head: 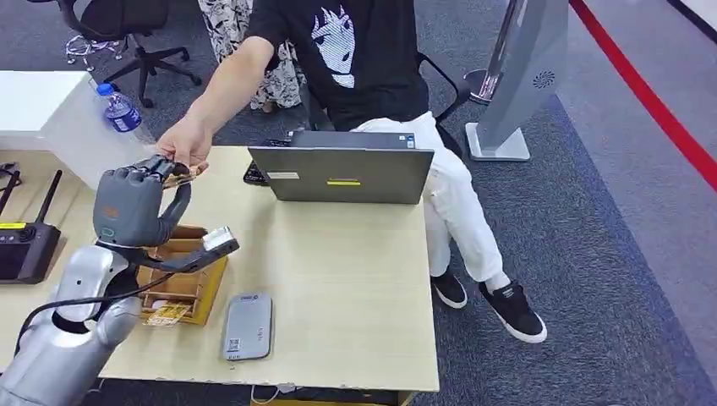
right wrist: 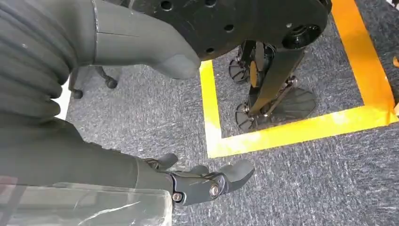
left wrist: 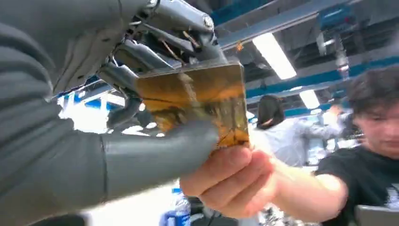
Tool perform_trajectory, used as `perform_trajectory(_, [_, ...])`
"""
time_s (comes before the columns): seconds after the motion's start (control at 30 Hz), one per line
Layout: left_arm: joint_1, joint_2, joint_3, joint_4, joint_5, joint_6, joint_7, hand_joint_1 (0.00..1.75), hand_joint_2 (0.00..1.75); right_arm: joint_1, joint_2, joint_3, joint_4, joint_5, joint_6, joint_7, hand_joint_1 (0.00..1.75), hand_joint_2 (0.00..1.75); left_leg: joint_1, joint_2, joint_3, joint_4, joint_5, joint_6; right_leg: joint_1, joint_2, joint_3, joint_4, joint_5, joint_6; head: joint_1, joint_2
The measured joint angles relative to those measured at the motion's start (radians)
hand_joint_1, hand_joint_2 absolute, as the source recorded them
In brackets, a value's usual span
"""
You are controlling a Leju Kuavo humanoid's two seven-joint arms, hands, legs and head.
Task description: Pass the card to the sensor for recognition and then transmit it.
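My left hand [head: 135, 203] is raised over the table's left part and pinches a gold-brown card [left wrist: 197, 101] between its thumb [left wrist: 155, 155] and its dark fingers. A seated person's hand [head: 184, 142] reaches across and grips the same card [head: 186, 176] by its far edge; that hand [left wrist: 230, 181] is close under the card in the left wrist view. The grey flat sensor [head: 247, 326] lies on the table near its front edge, to the right of my left arm. My right hand [right wrist: 202, 181] hangs over the carpet with its fingers loosely apart and nothing in it.
A wooden card box [head: 182, 279] with another card sits under my left wrist. An open grey laptop [head: 342, 173] stands at the table's back. A black radio [head: 25, 249] lies at the left, and a water bottle [head: 121, 110] stands behind. Yellow floor tape [right wrist: 211, 122] crosses the carpet.
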Motion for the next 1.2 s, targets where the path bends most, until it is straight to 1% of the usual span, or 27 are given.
perform_trajectory(0.07, [0.006,0.013,-0.027,-0.017,0.001,-0.034,-0.03,0.0,1.75,0.0,0.0,0.0,0.001,-0.011,0.008,0.008,0.0,1.75,0.0,0.0,0.0,0.0,0.0,0.0,0.0,0.0,0.0,0.0,0.0,0.0,0.0,0.0])
perform_trajectory(0.13, [0.015,0.022,-0.069,-0.04,0.0,-0.049,-0.052,0.0,1.75,0.0,0.0,-0.001,0.002,-0.013,0.018,0.011,0.0,1.75,0.0,0.0,0.0,0.0,0.0,0.0,0.0,0.0,0.0,0.0,0.0,0.0,0.0,0.0])
perform_trajectory(0.27, [0.041,0.035,-0.143,-0.069,-0.002,-0.056,-0.072,0.0,1.75,0.0,0.0,-0.001,0.002,-0.023,0.026,0.019,0.0,1.75,0.0,0.0,0.0,0.0,-0.001,0.0,0.0,0.0,0.0,0.0,0.0,0.0,0.0,0.0])
perform_trajectory(0.37, [0.068,0.046,-0.185,-0.081,-0.008,-0.039,-0.087,0.0,1.75,0.0,0.0,-0.002,0.002,-0.032,0.028,0.022,0.0,1.75,0.0,0.0,0.0,0.0,-0.001,0.0,0.0,0.0,0.0,0.0,0.0,0.0,0.0,0.0])
perform_trajectory(0.5, [0.145,0.069,-0.233,-0.082,-0.023,0.022,-0.103,0.0,1.75,0.002,0.0,-0.007,-0.004,-0.048,0.041,0.025,0.0,1.75,0.0,0.001,0.0,0.0,-0.001,0.0,0.0,0.001,0.0,0.0,0.0,0.0,0.0,0.0])
perform_trajectory(0.67, [0.233,0.106,-0.247,-0.082,-0.046,0.06,-0.111,0.0,1.75,0.003,0.003,-0.008,-0.02,-0.058,0.054,0.032,0.0,1.75,0.0,0.001,0.0,0.0,-0.001,0.0,0.0,0.001,-0.001,0.0,-0.001,0.0,0.0,0.0])
perform_trajectory(0.8, [0.266,0.127,-0.247,-0.082,-0.048,0.067,-0.11,0.0,1.75,0.003,0.006,-0.008,-0.03,-0.063,0.057,0.032,0.0,1.75,0.0,0.0,-0.001,-0.001,-0.001,0.0,0.0,0.0,0.0,0.0,-0.001,0.0,0.0,0.0])
perform_trajectory(0.9, [0.301,0.142,-0.247,-0.085,-0.053,0.088,-0.089,0.0,1.75,0.004,0.011,-0.008,-0.043,-0.077,0.07,0.042,0.0,1.75,0.0,0.001,0.0,-0.001,-0.001,0.0,0.0,0.001,0.001,0.0,-0.001,0.0,0.0,0.0])
perform_trajectory(0.97, [0.36,0.163,-0.239,-0.094,-0.054,0.142,-0.075,0.0,1.75,0.008,0.02,-0.008,-0.061,-0.088,0.083,0.049,0.0,1.75,0.0,0.003,0.0,-0.001,-0.001,0.0,0.0,0.003,0.0,0.0,-0.001,0.0,0.0,0.0])
perform_trajectory(1.07, [0.463,0.193,-0.206,-0.1,-0.055,0.245,-0.04,0.0,1.75,0.015,0.032,-0.008,-0.088,-0.102,0.096,0.056,0.0,1.75,0.0,0.002,0.0,-0.001,-0.002,0.0,0.0,0.002,-0.001,0.0,-0.002,-0.001,0.0,0.0])
perform_trajectory(1.13, [0.506,0.207,-0.182,-0.1,-0.067,0.271,-0.018,0.0,1.75,0.016,0.038,-0.008,-0.103,-0.102,0.101,0.06,0.0,1.75,0.0,0.0,-0.001,-0.001,-0.002,0.0,0.0,0.0,-0.001,0.0,-0.003,0.0,0.0,0.0])
perform_trajectory(1.2, [0.54,0.215,-0.159,-0.1,-0.072,0.296,0.029,0.0,1.75,0.016,0.044,-0.008,-0.116,-0.105,0.111,0.063,0.0,1.75,0.0,0.0,-0.001,-0.001,-0.002,0.0,0.0,0.0,-0.001,0.0,-0.003,-0.001,0.0,0.0])
